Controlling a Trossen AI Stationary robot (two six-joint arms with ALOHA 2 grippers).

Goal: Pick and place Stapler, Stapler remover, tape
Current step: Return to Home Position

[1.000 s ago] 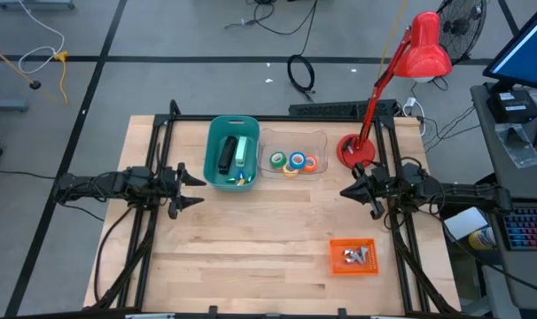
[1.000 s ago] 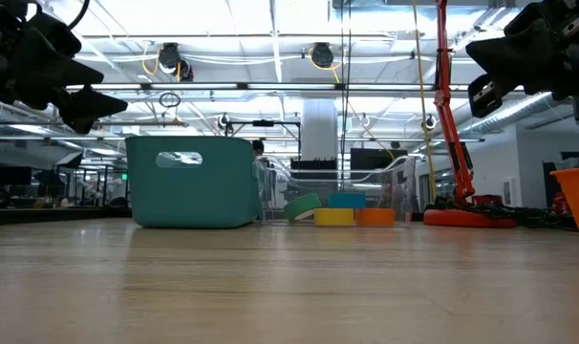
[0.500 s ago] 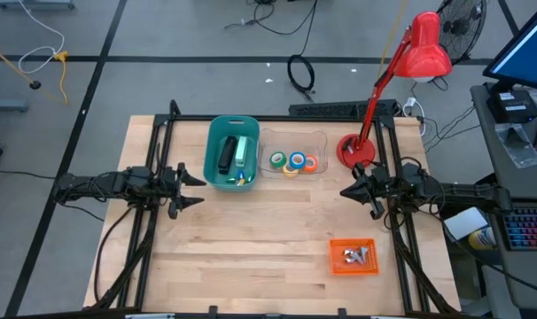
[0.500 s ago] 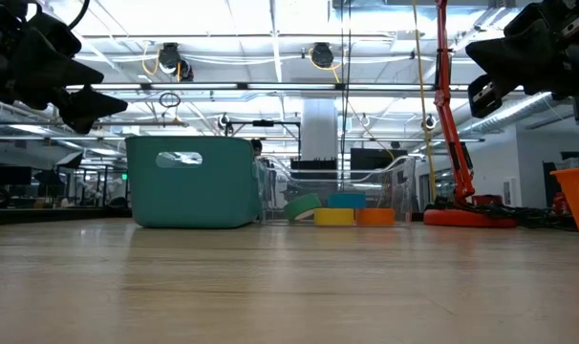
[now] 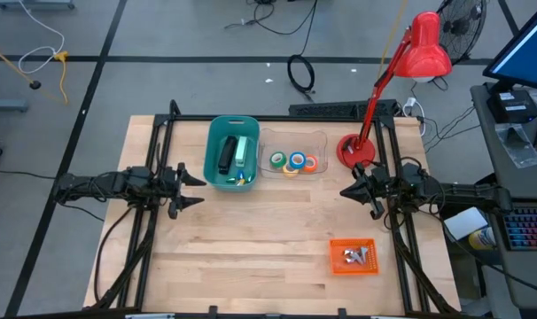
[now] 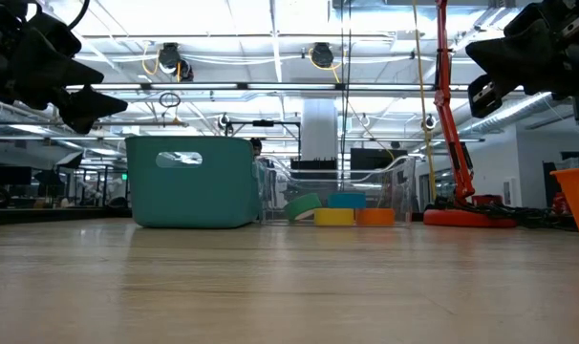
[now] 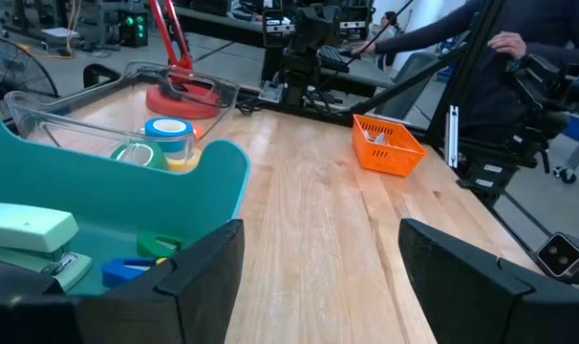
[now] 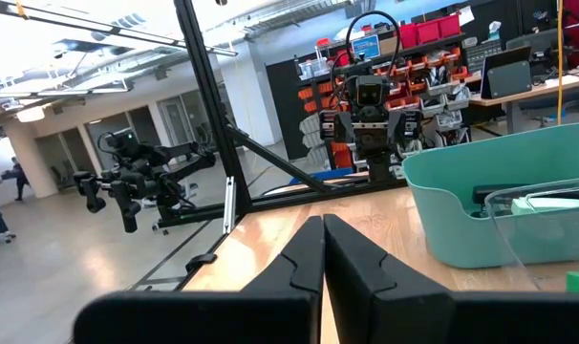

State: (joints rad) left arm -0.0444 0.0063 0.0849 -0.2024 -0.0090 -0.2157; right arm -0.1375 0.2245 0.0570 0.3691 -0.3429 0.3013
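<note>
Four small ring-shaped tape rolls (image 5: 293,162) lie in the clear plastic bin (image 5: 320,138) on the wooden desk (image 5: 251,248). The left pincer (image 5: 199,191) hovers open at its left side; the right pincer (image 5: 345,191), closed, at its right

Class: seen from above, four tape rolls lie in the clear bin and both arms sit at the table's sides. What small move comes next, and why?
Probably only shutting the open left pincer to match the shut right pincer. The tape rolls lie in the clear bin, the staplers in the teal bin, neither pincer holds anything, so no pick seems left.
</note>
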